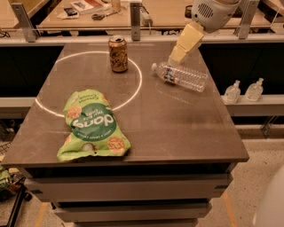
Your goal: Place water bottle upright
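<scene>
The water bottle [182,76] lies on its side on the dark table [177,128], at the back right. It is clear ribbed plastic with a red-blue-white label band, and its white cap end points left. My gripper [174,58] comes down from the upper right on a white arm [212,13]. Its cream tip hangs well higher than the bottle, not touching it.
A brown soda can [118,53] stands upright at the back, inside a white circle line. A green snack bag [92,124] lies at the front left. Two small pump-top bottles [243,91] stand on a ledge beyond the table's right edge. A railing runs behind.
</scene>
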`<state>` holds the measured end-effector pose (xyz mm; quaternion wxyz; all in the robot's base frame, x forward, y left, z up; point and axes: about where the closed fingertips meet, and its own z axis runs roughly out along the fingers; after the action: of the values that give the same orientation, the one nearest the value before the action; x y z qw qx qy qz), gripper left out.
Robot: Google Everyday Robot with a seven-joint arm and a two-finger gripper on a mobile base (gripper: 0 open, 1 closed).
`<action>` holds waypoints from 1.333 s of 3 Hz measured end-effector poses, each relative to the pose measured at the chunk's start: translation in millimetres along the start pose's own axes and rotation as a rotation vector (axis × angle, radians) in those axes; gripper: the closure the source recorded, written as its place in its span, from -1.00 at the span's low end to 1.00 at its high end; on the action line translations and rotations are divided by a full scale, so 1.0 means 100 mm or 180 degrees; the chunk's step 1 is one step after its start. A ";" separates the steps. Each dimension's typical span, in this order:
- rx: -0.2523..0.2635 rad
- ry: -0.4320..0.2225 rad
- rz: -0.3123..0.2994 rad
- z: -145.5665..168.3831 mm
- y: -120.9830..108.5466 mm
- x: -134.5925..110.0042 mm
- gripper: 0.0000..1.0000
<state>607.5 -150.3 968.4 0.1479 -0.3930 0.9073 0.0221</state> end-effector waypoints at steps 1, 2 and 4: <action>0.0027 0.0200 0.0280 0.28 -0.03 -0.19 -1.00; -0.0011 0.0345 0.0386 0.54 -0.06 -0.32 -1.00; -0.0385 0.0441 0.0005 1.02 -0.09 -0.38 -1.00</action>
<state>663.6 -113.6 882.7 0.0608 -0.4011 0.9127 0.0497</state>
